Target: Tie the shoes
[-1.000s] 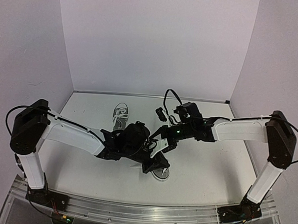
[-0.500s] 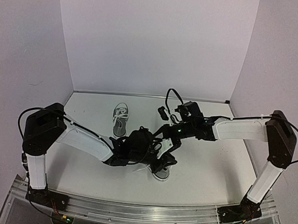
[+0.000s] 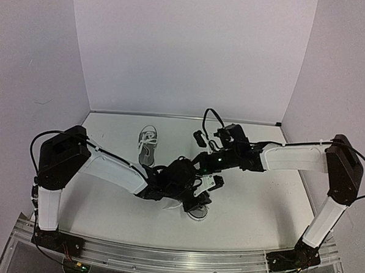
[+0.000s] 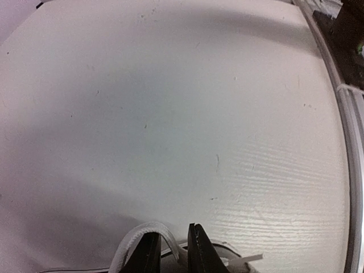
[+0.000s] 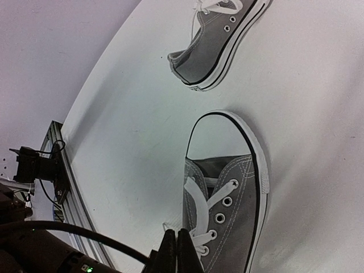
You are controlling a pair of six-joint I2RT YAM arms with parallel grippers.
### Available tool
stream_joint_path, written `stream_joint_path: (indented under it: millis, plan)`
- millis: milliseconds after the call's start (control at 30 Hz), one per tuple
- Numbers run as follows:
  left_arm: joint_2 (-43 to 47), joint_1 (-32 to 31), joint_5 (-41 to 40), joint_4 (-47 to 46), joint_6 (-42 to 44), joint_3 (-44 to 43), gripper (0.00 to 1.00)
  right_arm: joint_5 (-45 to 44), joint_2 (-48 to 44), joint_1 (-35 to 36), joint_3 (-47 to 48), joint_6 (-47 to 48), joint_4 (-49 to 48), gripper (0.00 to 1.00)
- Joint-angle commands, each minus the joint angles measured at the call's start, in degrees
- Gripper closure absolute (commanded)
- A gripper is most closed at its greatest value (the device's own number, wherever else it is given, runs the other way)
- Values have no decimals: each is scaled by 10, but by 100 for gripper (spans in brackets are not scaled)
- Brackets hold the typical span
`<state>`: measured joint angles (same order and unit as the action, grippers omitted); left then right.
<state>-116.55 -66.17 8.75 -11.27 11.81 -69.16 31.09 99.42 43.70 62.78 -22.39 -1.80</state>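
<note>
2 small grey shoes sit on the white table [image 3: 252, 201]. Both have white soles, white toe caps and white laces [image 5: 196, 202] that go through little round holes. The near shoe [image 5: 227, 210] stands flat on its sole by the front middle of the table, and 1 lace makes a loose loop. The far shoe [image 3: 147, 145] stands flat too, farther back and to the left, well apart, with its laces tied in a bow.

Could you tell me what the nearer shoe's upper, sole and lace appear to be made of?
Upper: grey woven fabric, probably canvas, matte with visible stitching.
Sole: white, smooth, likely rubber, with a dark stripe.
Lace: flat white textile band.
</note>
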Motion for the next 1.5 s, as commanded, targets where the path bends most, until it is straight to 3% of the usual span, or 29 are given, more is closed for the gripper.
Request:
stream_joint_path:
  millis: [0, 167, 433, 633, 733, 900, 1100, 1467]
  plan:
    - [-9, 9, -9, 232, 90, -97, 81, 10, -7, 6, 10, 5, -4, 100]
    - [-17, 9, -30, 443, 152, -171, 82, 17, -2, 5, 11, 7, -3, 100]
    - [20, 9, -34, 546, 196, -184, 83, 27, 3, 6, 13, 8, -5, 100]
    - [40, 6, -56, 466, 172, -178, 78, 33, 7, 5, 19, 8, -5, 100]
    - [52, -2, -82, 415, 155, -169, 79, 33, 5, 5, 20, 7, -5, 100]
    - [80, -10, -56, 333, 144, -141, 81, 36, 5, 6, 22, 8, -5, 100]
    - [93, -11, -25, 279, 119, -111, 63, 40, 6, 5, 22, 9, -6, 100]
    - [334, 26, -27, 52, -12, 190, 45, 75, 1, 25, 20, 14, -20, 100]
